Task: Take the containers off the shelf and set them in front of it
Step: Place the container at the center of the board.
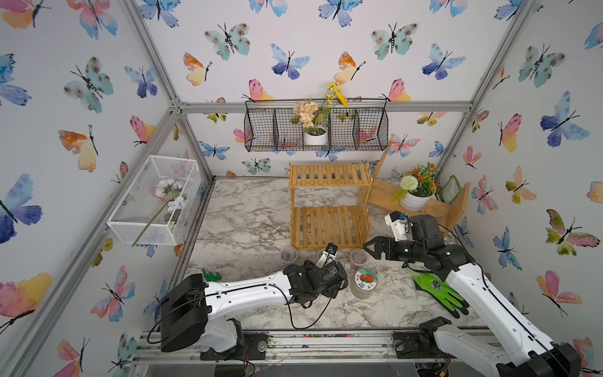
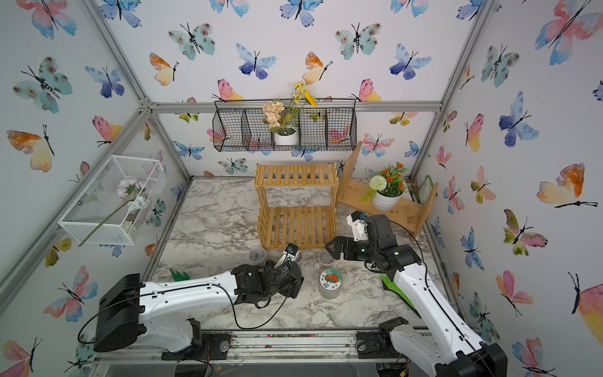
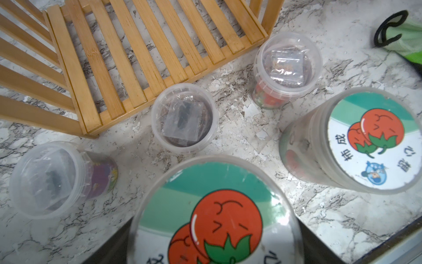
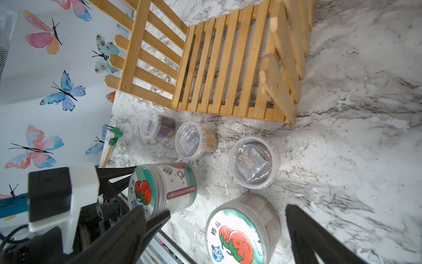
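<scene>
The shelf [image 1: 329,225] [image 2: 297,225] of yellow slats stands with both tiers bare. In front of it on the marble stand three small clear cups [image 3: 45,180] [image 3: 183,118] [image 3: 287,66] and a large jar [image 1: 365,282] [image 3: 365,141] with a tomato lid. A second tomato-lid jar [image 3: 214,217] [image 4: 163,187] sits between the jaws of my left gripper [image 3: 214,240], which is shut on it; in both top views the wrist hides it. My right gripper [image 1: 369,249] [image 4: 217,212] hangs open above the free jar, holding nothing.
A green glove [image 1: 437,290] lies under the right arm. A plank shelf with a white flower pot [image 1: 417,199] stands at the back right. A small green rake [image 1: 210,275] lies at the left. A black wire basket [image 1: 316,130] and a white mesh basket [image 1: 153,199] hang on the walls.
</scene>
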`<state>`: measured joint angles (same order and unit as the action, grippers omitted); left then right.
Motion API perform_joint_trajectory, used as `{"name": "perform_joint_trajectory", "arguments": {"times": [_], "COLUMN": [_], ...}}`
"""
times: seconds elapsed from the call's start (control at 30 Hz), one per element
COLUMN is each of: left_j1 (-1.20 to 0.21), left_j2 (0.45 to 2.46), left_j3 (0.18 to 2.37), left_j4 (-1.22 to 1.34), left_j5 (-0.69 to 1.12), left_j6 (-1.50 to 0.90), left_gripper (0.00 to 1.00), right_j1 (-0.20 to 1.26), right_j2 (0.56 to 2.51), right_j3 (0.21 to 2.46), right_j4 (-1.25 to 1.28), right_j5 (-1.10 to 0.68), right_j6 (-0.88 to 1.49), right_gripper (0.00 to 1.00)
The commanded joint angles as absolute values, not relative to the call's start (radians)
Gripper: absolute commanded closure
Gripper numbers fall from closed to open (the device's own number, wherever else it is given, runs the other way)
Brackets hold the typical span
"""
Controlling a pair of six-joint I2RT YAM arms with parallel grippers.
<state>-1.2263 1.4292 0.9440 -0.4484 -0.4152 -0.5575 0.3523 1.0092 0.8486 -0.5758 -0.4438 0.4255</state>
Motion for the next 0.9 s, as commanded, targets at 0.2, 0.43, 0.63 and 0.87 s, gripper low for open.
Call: {"name": "perform_joint_trajectory", "arguments": {"times": [0.2,0.43,0.63,0.87], "left_j1": [-1.229,-1.229,-1.229,-1.229], "left_j2": [1.480,1.515,1.517,1.516], "left_j3": [0.916,0.910,0.910,0.924], "left_j4": [-0.382,-0.371,-0.364,-0.381], "left_j5": [-0.439,-0.443,-0.452,-0.460], "left_j6": [-0.551,-0.561,-0.564,-0.562], "left_gripper": [0.29,0.27,0.17,0.01], "right_j1": [0.348,0.348,0.348,0.348], "right_j2": [0.977,0.973,0.968,0.969], "right_j3": [0.836,0.839,0.835,0.833], "right_j4": [-0.619,-0.628,-0.632,-0.632], "right_j5": [-0.445,-0.445,-0.448,-0.450], "right_j6": [0.417,0.413,0.411,0.408], "right_gripper": [0.02,0.02,0.02,0.02]}}
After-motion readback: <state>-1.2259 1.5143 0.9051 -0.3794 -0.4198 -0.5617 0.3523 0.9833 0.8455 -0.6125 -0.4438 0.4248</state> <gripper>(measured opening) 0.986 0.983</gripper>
